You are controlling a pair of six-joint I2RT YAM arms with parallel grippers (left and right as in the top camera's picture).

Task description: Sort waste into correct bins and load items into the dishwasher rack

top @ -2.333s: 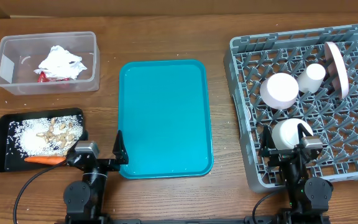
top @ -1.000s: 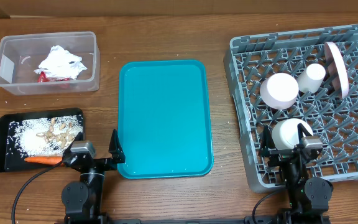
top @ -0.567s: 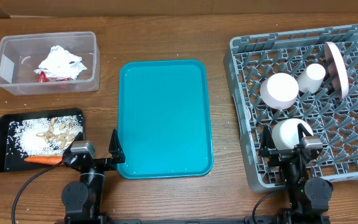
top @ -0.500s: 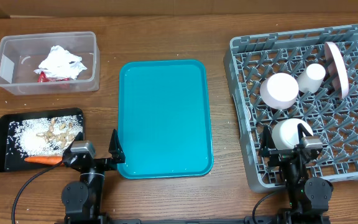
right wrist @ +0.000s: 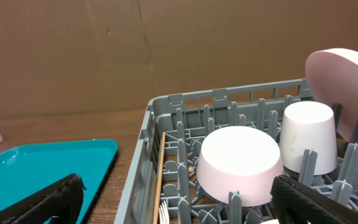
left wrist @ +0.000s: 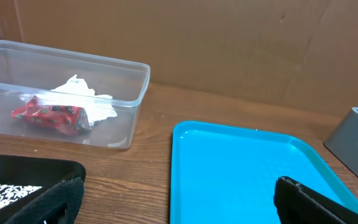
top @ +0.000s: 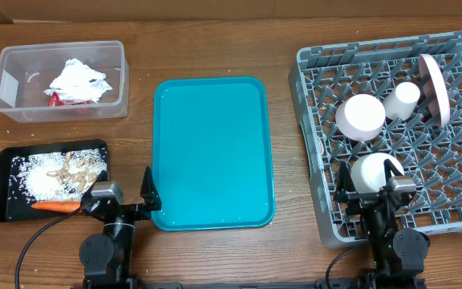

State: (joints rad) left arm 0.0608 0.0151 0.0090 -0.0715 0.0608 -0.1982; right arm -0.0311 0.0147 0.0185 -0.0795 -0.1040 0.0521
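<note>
From overhead, the left gripper (top: pixel 123 201) sits at lower left, fingers spread wide and holding nothing. The carrot (top: pixel 57 206) lies just to its left in the black tray (top: pixel 2 160), long axis left to right, so that arm is the nearer one. The napkins (top: pixel 77 79) and red wrapper (top: pixel 54 99) rest in the clear tub (top: pixel 6 104), upper left. The right gripper (top: pixel 367 191), equally wide and empty, frames a white bowl (top: pixel 367 167) in the dishwasher rack (top: pixel 455 217); I cannot tell whether it touches. In the left wrist view my fingers (left wrist: pixel 48 202) reach over the black tray and the bare teal tray (left wrist: pixel 241 168), one over each. In the right wrist view a wooden stick (right wrist: pixel 160 174) runs along the rack's left wall, beside a second bowl (right wrist: pixel 238 162), cup (right wrist: pixel 307 134) and plate (right wrist: pixel 344 81). I judge nothing is left to grasp.
</note>
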